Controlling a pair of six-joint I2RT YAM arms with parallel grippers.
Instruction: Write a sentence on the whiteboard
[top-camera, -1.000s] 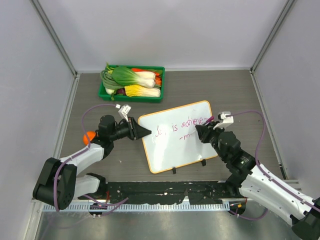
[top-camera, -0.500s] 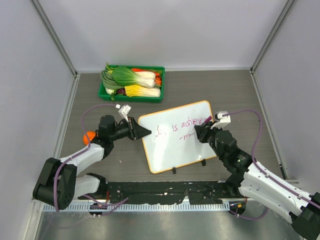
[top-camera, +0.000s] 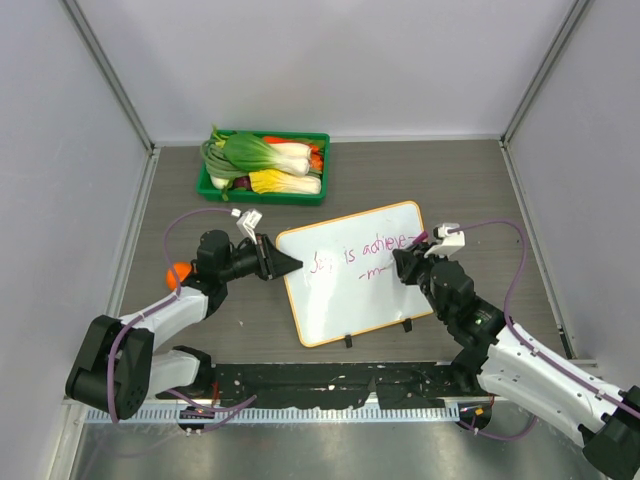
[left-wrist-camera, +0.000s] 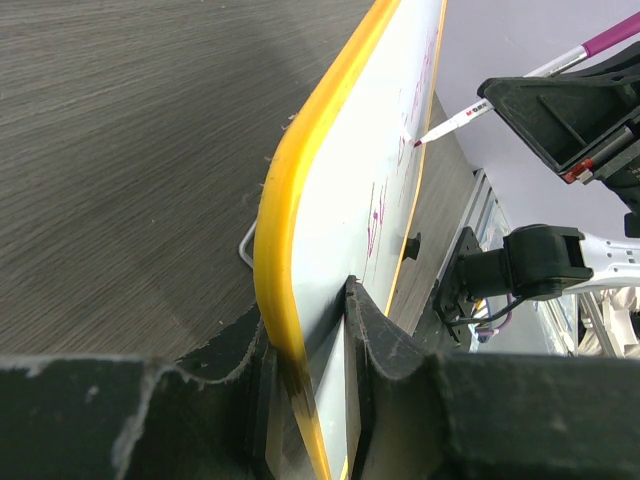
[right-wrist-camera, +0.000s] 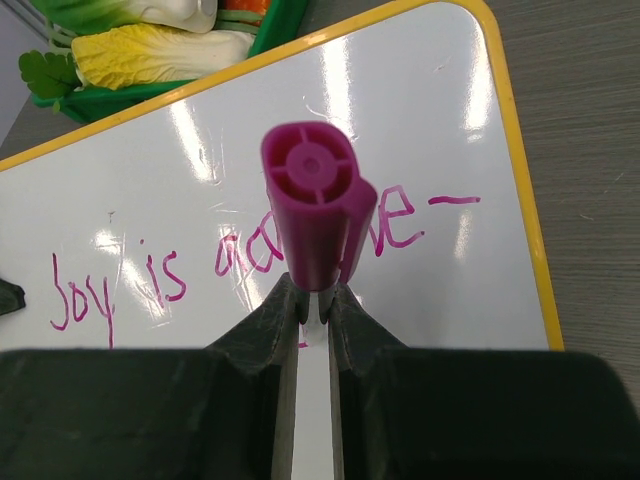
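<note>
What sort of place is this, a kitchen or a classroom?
Most likely a robot test booth in a lab: plain grey walls enclose a small table, a left arm and right arm are bolted at its near edge, and a whiteboard and green tray of vegetables sit like props.

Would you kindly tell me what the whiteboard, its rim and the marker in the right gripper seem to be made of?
The whiteboard: glossy coated panel, perhaps melamine or painted steel; light glare streaks across it. Its rim: smooth orange-yellow, likely moulded plastic, softly shiny. The marker, held in the right gripper: purple plastic, judging by its moulded ribbed end.
</note>
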